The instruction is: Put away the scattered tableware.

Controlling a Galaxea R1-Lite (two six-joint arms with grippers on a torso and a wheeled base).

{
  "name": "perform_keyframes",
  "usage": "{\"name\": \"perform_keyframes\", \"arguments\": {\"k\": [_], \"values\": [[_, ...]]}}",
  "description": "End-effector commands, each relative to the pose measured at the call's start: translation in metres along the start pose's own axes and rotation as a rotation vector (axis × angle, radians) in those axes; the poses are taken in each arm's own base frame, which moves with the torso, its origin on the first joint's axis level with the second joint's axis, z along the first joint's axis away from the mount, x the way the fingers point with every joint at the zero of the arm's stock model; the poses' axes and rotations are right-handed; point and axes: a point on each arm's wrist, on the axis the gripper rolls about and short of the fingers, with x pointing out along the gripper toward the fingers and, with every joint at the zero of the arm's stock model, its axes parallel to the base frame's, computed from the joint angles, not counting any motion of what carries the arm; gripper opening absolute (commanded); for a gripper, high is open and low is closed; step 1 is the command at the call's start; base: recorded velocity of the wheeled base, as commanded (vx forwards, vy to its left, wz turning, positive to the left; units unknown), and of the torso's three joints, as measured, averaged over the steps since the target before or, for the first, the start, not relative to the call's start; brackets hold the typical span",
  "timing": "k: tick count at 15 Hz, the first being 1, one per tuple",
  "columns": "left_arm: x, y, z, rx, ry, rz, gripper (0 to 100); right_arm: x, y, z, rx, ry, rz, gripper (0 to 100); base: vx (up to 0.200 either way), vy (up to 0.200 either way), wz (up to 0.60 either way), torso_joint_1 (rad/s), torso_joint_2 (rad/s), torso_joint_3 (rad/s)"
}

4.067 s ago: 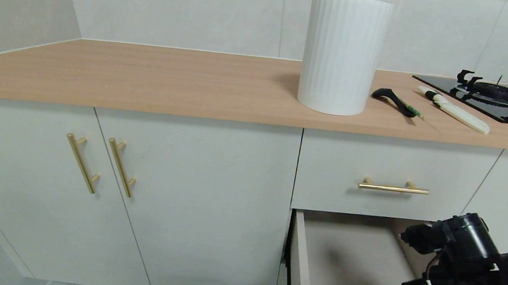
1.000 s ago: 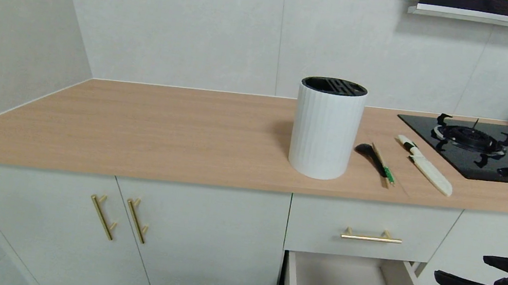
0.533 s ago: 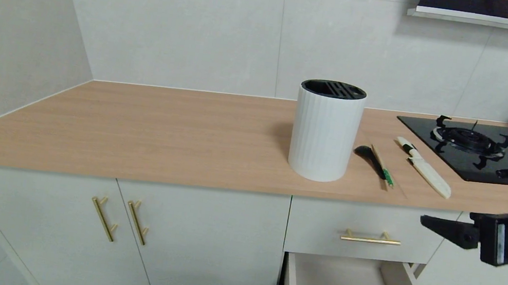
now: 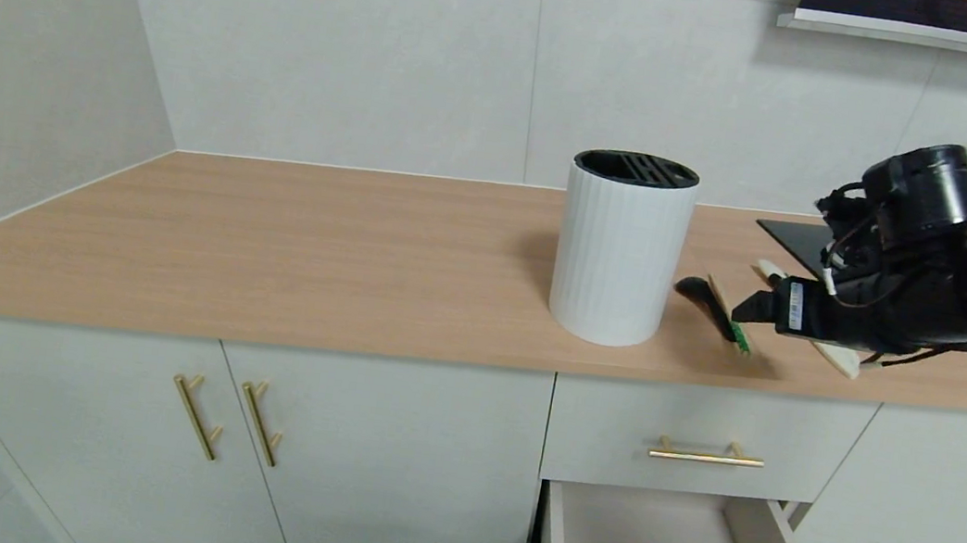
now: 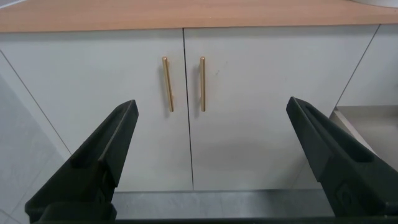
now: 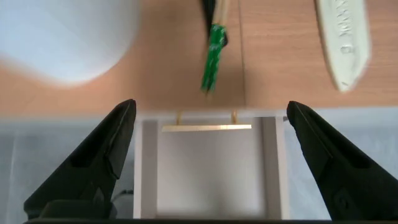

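Green-tipped utensil (image 6: 214, 43), at the white holder's (image 4: 620, 261) three o'clock, is framed by the wide-spread right gripper (image 6: 209, 112); centred descent is advised.

Kitchen here: wood countertop (image 4: 308, 258) across the middle, tiled wall (image 4: 334, 56) at twelve o'clock, black hob (image 4: 792, 235) at two, handled cabinets (image 4: 97, 436) at seven.

One white holder (image 4: 623, 248). To its right lie one black spoon (image 4: 694, 290), one cream knife (image 6: 345, 43) and green-tipped chopsticks (image 6: 214, 43), their number unclear. Below it: two cupboard doors (image 4: 385, 455), two drawers (image 4: 706, 422), three gold handles (image 4: 706, 452).
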Motion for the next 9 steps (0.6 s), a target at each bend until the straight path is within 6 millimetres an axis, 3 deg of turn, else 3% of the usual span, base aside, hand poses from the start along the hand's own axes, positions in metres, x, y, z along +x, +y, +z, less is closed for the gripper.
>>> {"name": "perform_keyframes", "arguments": {"k": [1, 9], "values": [[0.0, 0.0, 0.0, 0.0, 0.0, 0.001, 100, 0.05, 0.006, -0.009, 0.023, 0.081, -0.039, 100, 0.0, 0.0, 0.0, 0.0, 0.0, 0.0], [0.0, 0.0, 0.0, 0.0, 0.0, 0.001, 100, 0.069, 0.001, -0.003, 0.05, 0.033, -0.058, 100, 0.0, 0.0, 0.0, 0.0, 0.0, 0.0]]}}
